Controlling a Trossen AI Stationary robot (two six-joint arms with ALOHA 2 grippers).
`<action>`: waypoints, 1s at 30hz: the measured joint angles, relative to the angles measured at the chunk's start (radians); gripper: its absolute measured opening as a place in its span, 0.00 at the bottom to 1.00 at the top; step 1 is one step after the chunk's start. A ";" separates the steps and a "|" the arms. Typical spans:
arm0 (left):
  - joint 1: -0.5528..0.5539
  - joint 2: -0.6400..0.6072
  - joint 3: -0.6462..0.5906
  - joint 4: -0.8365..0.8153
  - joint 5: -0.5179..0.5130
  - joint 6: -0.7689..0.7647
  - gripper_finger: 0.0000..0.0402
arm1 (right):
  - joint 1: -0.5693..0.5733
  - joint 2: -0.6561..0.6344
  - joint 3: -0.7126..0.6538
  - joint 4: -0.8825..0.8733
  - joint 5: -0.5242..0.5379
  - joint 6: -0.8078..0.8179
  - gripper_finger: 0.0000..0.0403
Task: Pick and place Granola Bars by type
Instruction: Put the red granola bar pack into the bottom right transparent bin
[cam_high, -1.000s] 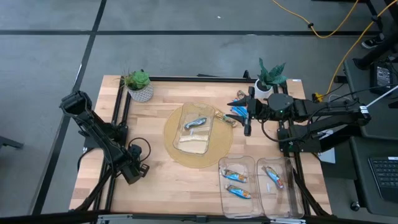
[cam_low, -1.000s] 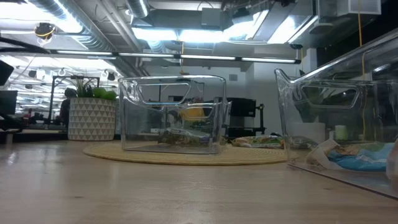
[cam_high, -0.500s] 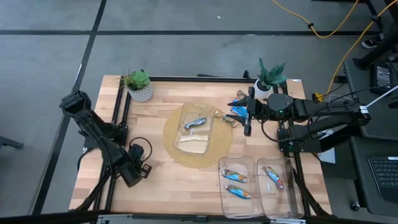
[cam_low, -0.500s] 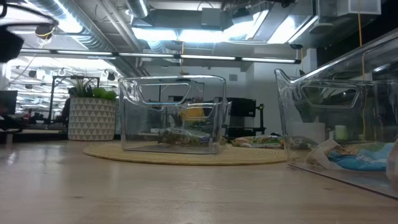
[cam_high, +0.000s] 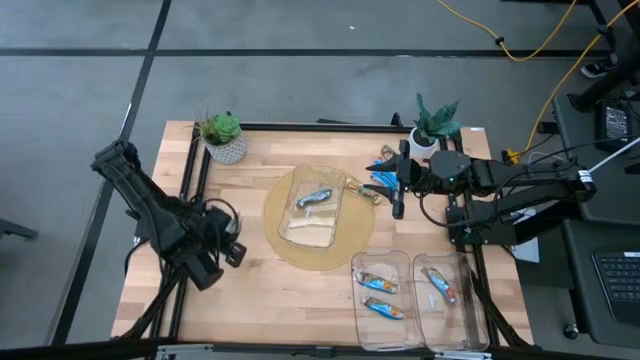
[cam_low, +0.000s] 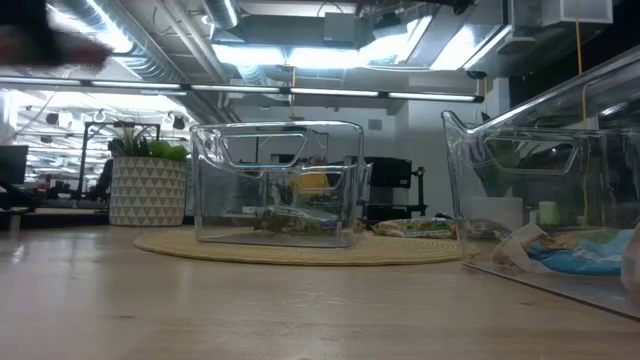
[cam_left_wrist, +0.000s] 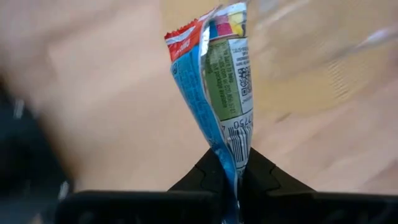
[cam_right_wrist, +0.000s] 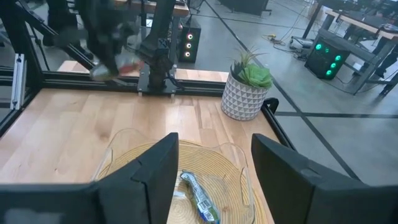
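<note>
My left gripper (cam_high: 228, 252) hovers over the table's left part, shut on a multicoloured granola bar (cam_left_wrist: 219, 81) with red, blue, green and yellow print. The right wrist view shows that arm far off and blurred, the bar (cam_right_wrist: 124, 65) at its tip. A blue-and-silver bar (cam_high: 315, 197) lies in the clear bin (cam_high: 340, 190) on the round woven mat. Two bars (cam_high: 380, 293) lie in one near-right bin and one bar (cam_high: 438, 284) in the bin beside it. Loose bars (cam_high: 381, 176) lie at the far right. My right gripper (cam_high: 398, 205) waits open beside them. My left gripper pinches the multicoloured bar by one crimped end (cam_left_wrist: 235, 163) between its two fingers (cam_left_wrist: 261, 174). The bar sticks straight out beyond the fingertips, along the fingers' line, with its other end (cam_left_wrist: 186, 34) free. It is lifted clear of the table.
Two potted plants stand at the far edge, one left (cam_high: 224, 138) and one right (cam_high: 434, 124). The two near-right bins (cam_high: 415, 262) stand side by side at the table's near right. Bare wood (cam_high: 270, 290) lies between my left gripper and those bins.
My left gripper has risen from low over the table's near left and moved a little toward the far edge, still shut on the bar. In the low view it passes as a blur at the upper left. The right arm has kept still.
</note>
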 joint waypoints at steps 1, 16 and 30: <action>0.009 -0.010 0.028 -0.010 -0.055 0.044 0.03 | 0.000 0.000 0.000 0.000 0.000 0.000 0.51; 0.139 -0.099 0.246 -0.002 -0.330 0.621 0.03 | 0.000 0.000 0.000 -0.005 -0.001 0.053 0.51; 0.369 -0.097 0.247 0.454 -0.163 1.283 0.02 | -0.060 0.037 0.000 0.015 -0.164 0.149 0.51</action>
